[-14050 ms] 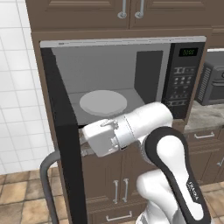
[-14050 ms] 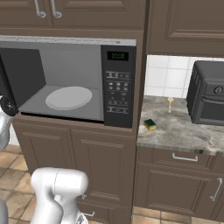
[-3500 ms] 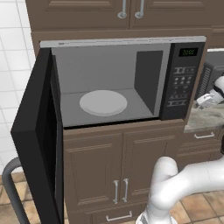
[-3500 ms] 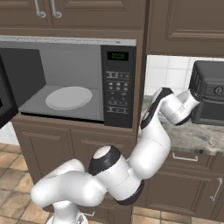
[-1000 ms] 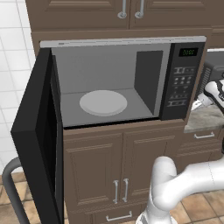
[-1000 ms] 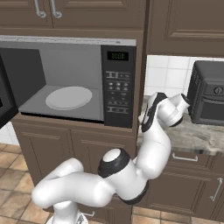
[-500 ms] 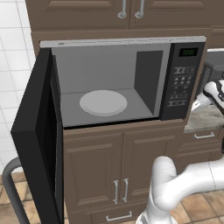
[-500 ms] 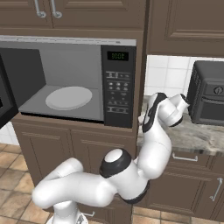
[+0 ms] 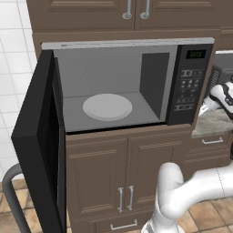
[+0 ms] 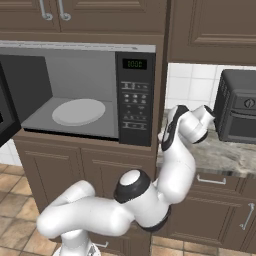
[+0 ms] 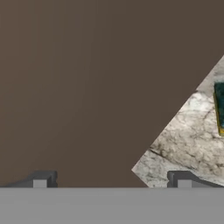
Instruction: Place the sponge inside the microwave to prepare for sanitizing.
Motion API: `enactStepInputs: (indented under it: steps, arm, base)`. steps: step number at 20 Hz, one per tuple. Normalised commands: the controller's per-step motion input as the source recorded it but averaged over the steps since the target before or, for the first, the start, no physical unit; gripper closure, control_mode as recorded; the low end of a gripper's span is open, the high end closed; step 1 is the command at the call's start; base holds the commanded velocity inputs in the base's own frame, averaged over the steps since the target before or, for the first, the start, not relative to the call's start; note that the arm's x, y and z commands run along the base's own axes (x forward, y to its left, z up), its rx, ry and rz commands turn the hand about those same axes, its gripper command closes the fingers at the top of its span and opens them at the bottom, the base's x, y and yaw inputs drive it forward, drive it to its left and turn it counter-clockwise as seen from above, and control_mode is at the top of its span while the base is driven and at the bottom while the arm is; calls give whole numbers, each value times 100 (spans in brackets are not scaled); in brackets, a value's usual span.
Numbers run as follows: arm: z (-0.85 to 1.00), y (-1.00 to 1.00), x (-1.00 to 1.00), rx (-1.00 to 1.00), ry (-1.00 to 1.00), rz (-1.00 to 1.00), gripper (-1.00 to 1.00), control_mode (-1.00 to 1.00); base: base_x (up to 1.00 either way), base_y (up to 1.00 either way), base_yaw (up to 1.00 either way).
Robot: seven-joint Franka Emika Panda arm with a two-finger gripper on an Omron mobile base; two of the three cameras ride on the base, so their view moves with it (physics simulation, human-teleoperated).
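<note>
The microwave [image 9: 123, 86] is standing wide open, turntable bare. The sponge [image 11: 220, 108] is lying on the counter [image 11: 183, 144], not grabbed. The fingers [image 11: 111, 181] are hovering spread apart, gripping nothing, so pretty much everything's left.

A home kitchen, computer-rendered. A black microwave [image 9: 136, 86] is built into brown wood cabinets [image 9: 127, 177] with metal pull handles, its door swung open on a grey cavity and a white turntable [image 9: 107, 106]. More brown cupboards [image 10: 210, 30] hang above. White square wall tiles [image 9: 16, 59] run beside it, and terracotta tiles cover the floor [image 10: 20, 210]. At the right a speckled stone countertop [image 10: 220, 155] tops drawers and carries a dark toaster oven [image 10: 239, 106] at its back edge.
</note>
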Motion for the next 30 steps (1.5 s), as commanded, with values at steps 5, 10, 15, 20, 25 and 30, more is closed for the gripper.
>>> enactStepInputs:
  steps: [5, 10, 15, 20, 25, 30]
  arm:
    - [-25, 16, 14, -16, -7, 0, -100, -100]
    - [-28, 8, 20, -9, -2, 0, -100, -100]
    - [-21, 2, 21, -1, 0, 0, -100, -100]
    - [-6, 0, 23, 0, 1, 0, -100, -100]
    - [-4, 8, 7, 0, 7, 3, -100, -100]
    - [-19, 16, 5, 0, 9, 5, -100, -100]
  base:
    - [0, 0, 0]
    - [0, 0, 0]
    - [0, 0, 0]
    - [0, 0, 0]
    - [0, 0, 0]
    - [0, 0, 0]
